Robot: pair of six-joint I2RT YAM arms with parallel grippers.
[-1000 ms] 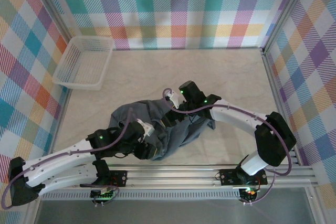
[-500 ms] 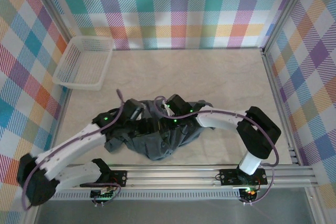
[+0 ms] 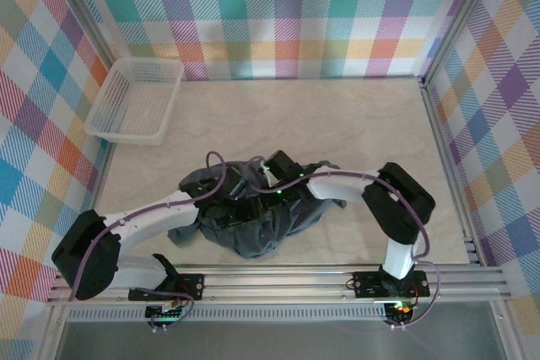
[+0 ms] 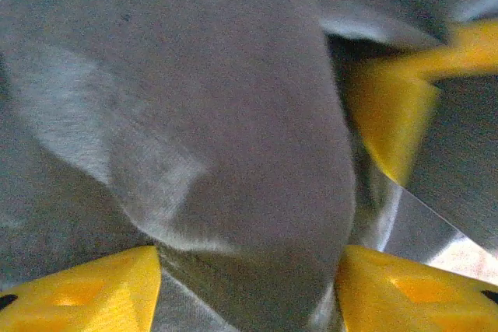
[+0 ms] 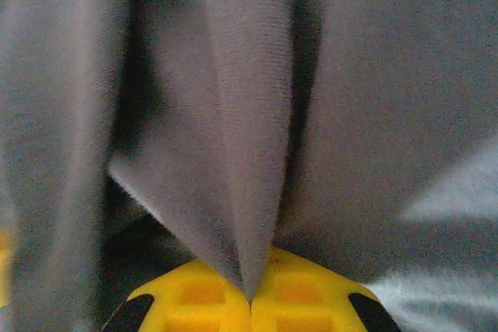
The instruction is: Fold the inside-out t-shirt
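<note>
Overhead and wrist views, as I read them from my station. One pale marbled table (image 3: 363, 124) carried everything. Two white jointed arms, left arm (image 3: 143, 221) and right arm (image 3: 346, 181), reached inward so that both ends met over the cloth, a placement I judged suited to lifting and spreading it. One slate blue-grey short-sleeved t-shirt of soft wrinkled fabric (image 3: 261, 229) lay bunched near the table's front edge, not yet folded. One white plastic mesh basket (image 3: 172, 103) stood well apart at the far left corner. Of two grippers, the right gripper (image 5: 250, 301) was closed tight on a fold of the t-shirt. The left gripper (image 4: 249, 285) had its jaws apart with cloth between; whether it pinched, I could not tell
</note>
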